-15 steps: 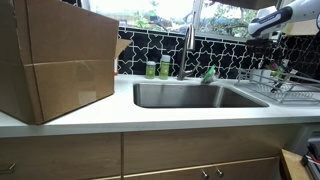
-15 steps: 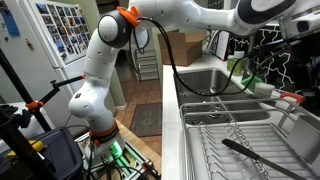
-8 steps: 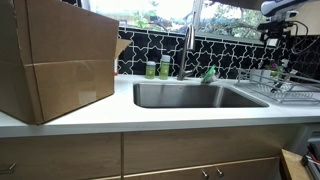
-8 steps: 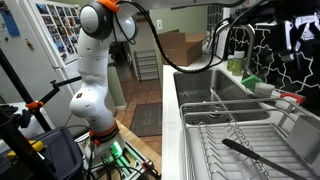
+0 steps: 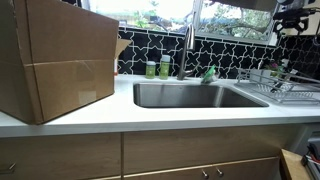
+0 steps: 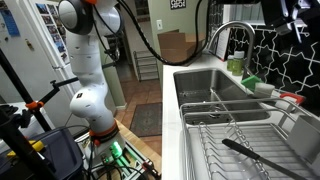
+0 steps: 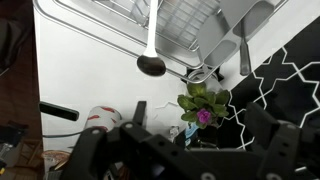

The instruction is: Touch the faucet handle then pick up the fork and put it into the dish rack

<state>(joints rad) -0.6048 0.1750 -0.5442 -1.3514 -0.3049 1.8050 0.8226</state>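
Note:
The tall chrome faucet [image 5: 187, 48] stands behind the sink [image 5: 195, 96]; it also shows in an exterior view [image 6: 228, 34]. Its handle is too small to make out. The wire dish rack [image 5: 286, 86] sits to the right of the sink, and fills the foreground in an exterior view [image 6: 232, 140]. It is at the top of the wrist view [image 7: 180, 22]. I cannot make out the fork. My gripper [image 7: 200, 132] is open and empty, high above the rack, at the top edge of both exterior views [image 5: 292, 18] [image 6: 285, 15].
A big cardboard box [image 5: 55, 62] stands on the counter to the left. Two green bottles [image 5: 157, 68] stand by the faucet. A black-headed utensil [image 7: 150, 62] lies in the rack. A potted plant with a purple flower [image 7: 200, 105] is below my gripper.
My arm has risen and swung over the rack. The gripper now sits at the top edge of both exterior views.

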